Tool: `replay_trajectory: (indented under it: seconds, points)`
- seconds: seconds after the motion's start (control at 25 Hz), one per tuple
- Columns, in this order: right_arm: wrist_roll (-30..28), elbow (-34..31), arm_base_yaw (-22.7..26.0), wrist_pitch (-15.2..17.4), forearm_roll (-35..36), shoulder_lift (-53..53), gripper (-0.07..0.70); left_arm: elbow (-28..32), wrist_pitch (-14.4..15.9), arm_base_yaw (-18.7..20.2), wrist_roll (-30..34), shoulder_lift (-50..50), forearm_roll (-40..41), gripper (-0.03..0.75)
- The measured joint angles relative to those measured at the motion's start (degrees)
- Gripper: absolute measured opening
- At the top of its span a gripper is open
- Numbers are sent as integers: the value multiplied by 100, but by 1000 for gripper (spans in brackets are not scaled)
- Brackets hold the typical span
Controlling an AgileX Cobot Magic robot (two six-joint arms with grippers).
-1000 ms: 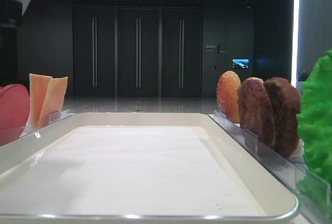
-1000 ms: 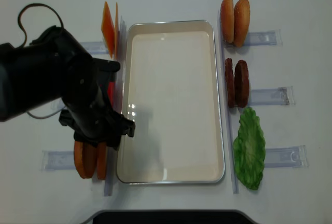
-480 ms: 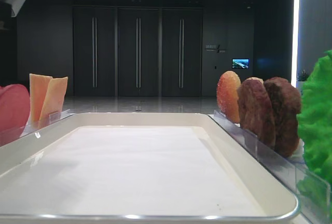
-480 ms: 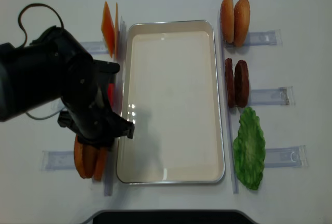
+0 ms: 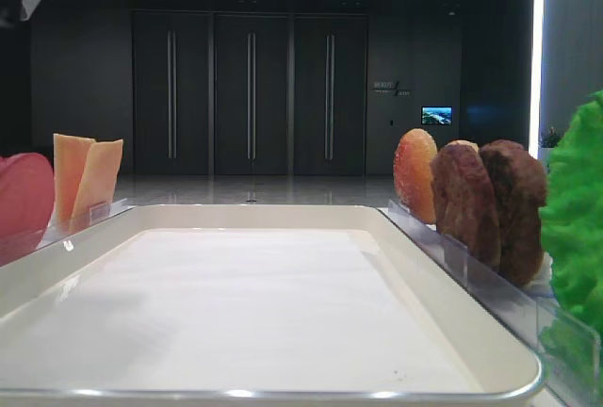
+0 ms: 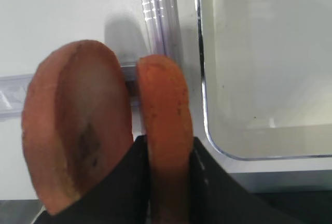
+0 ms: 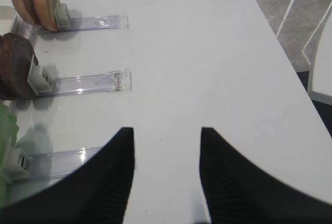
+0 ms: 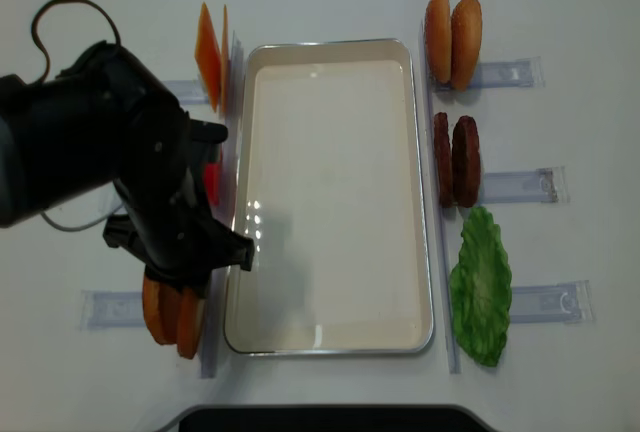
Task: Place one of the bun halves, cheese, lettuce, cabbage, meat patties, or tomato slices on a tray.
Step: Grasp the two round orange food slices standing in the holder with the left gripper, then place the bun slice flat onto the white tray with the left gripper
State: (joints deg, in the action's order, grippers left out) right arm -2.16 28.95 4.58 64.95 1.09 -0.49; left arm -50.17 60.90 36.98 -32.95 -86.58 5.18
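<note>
In the left wrist view my left gripper is shut on the bun half nearer the tray, seen edge-on in its clear rack. A second bun half stands just left of it. The cream tray lies in the middle, its paper liner bare. From above, the left arm covers the gripper, with both bun halves poking out below it. My right gripper hangs open over bare table, holding nothing. The cheese and the tomato slices stand left of the tray. Right of it are the meat patties and the lettuce.
Two more bun pieces stand in the top right rack. Clear plastic racks line both long sides of the tray. The table's front edge runs close below the tray. The right table edge shows in the right wrist view.
The left gripper's jaws have closed onto the bun half nearer the tray, and that half now leans a little. The arm has shifted slightly left. Nothing else moved.
</note>
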Motion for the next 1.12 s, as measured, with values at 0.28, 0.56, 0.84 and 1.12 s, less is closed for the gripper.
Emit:
replay_trajectory:
  seconds: [0.28, 0.56, 0.84, 1.12]
  points:
    - [0, 0, 0, 0, 0, 0, 290, -843, 570, 0, 162, 0, -194, 144]
    - [0, 0, 0, 0, 0, 0, 290, -1583, 765, 0, 409, 0, -286, 141]
    - [0, 0, 0, 0, 0, 0, 290, -1594, 657, 0, 785, 0, -320, 141]
    - [0, 0, 0, 0, 0, 0, 290, -1594, -224, -230, 1525, 351, -1235, 141]
